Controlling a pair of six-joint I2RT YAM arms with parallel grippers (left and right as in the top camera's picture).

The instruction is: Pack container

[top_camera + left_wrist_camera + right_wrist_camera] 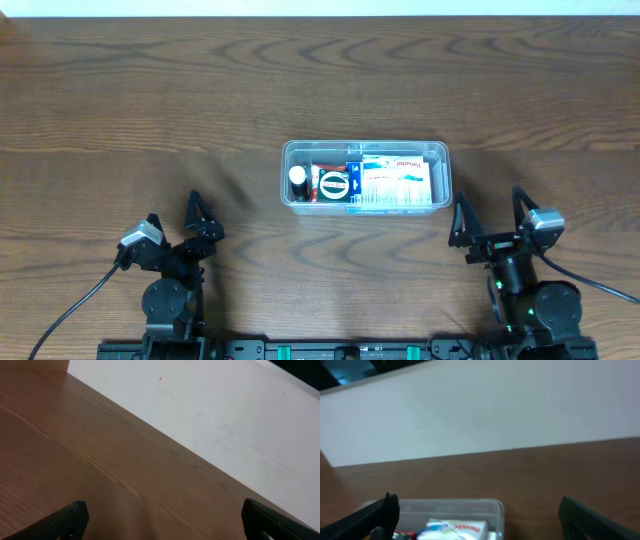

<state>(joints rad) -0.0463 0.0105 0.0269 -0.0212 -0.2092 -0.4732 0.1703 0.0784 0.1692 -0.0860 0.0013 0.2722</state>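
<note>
The clear plastic container (441, 152) sits at the table's centre. It holds a white packet with red and blue print (398, 180), a round black-and-white item (333, 184) and a small bottle with a white cap (298, 181). The container (496, 506) and the white packet (455, 528) also show low in the right wrist view. My left gripper (174, 215) is open and empty at the front left, over bare wood (160, 520). My right gripper (491, 210) is open and empty at the front right, just right of the container (477, 520).
The wooden table (150, 100) stretches all around the container. A pale wall (225, 405) lies beyond the table's far edge in both wrist views.
</note>
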